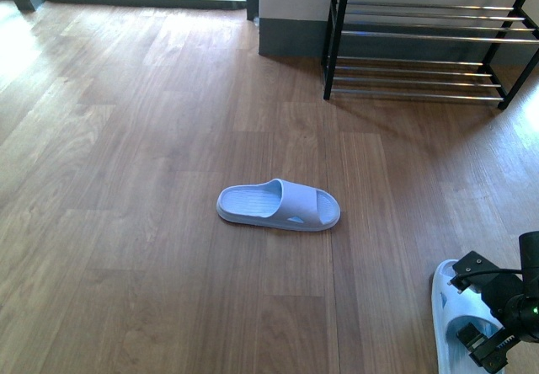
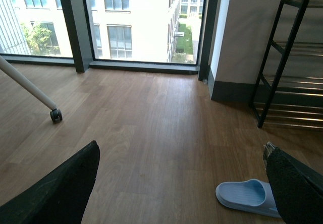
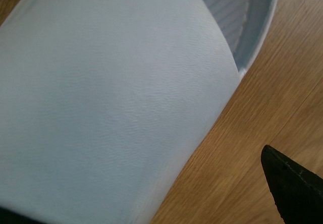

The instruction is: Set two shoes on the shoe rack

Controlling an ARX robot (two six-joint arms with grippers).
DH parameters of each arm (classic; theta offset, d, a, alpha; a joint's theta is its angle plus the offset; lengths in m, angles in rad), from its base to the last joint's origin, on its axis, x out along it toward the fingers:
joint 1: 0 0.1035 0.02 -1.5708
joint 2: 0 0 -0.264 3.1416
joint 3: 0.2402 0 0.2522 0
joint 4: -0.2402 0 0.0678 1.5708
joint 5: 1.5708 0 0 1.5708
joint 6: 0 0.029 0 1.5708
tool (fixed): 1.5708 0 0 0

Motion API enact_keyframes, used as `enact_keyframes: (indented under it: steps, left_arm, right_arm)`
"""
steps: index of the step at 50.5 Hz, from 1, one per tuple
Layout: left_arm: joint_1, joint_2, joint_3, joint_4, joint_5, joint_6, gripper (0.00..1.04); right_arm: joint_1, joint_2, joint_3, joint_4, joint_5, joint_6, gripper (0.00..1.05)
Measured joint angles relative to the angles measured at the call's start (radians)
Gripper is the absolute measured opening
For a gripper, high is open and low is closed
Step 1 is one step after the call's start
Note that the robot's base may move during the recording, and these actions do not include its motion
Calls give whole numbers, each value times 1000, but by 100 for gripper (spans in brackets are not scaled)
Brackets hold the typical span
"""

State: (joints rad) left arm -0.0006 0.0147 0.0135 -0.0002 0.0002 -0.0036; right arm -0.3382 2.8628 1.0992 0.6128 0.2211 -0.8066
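One pale blue slide [image 1: 278, 205] lies flat on the wood floor mid-room; the left wrist view shows the same slide [image 2: 247, 196]. A second pale blue slide [image 1: 446, 307] lies at the front right. My right gripper [image 1: 486, 323] hangs open right over it. In the right wrist view that slide's strap [image 3: 111, 98] fills most of the picture, with one black fingertip [image 3: 295, 188] beside it over bare floor. My left gripper [image 2: 180, 148] is open and empty, well above the floor. The shoe rack [image 1: 421, 33] stands against the far wall at right, its chrome bars bare; the rack [image 2: 287, 82] also shows from the left wrist.
A white pole on a caster wheel [image 2: 55, 115] stands near the big window [image 2: 136, 22]. A grey baseboard [image 1: 290, 37] runs behind the rack. Wood floor [image 1: 126, 180] stretches to the left of the slide.
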Motion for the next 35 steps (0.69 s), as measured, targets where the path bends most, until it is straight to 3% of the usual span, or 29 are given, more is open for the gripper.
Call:
enact_keyframes:
  steps: [4,8,11,30,35]
  left_arm:
    - [0,0,0,0,0,0,95]
    - [0,0,0,0,0,0,95]
    - [0,0,0,0,0,0,95]
    - [0,0,0,0,0,0,95]
    - [0,0,0,0,0,0,95]
  right_arm:
    - [-13,-2,22,-31,-10,90,92]
    - [-21,-2,29,-30,-8,119,97]
    - [-26,0,35,-29,-6,139,94]
    - [-53,-2,20,58,-72,276,22]
    - [-53,-24,-2,78,-102,301,9]
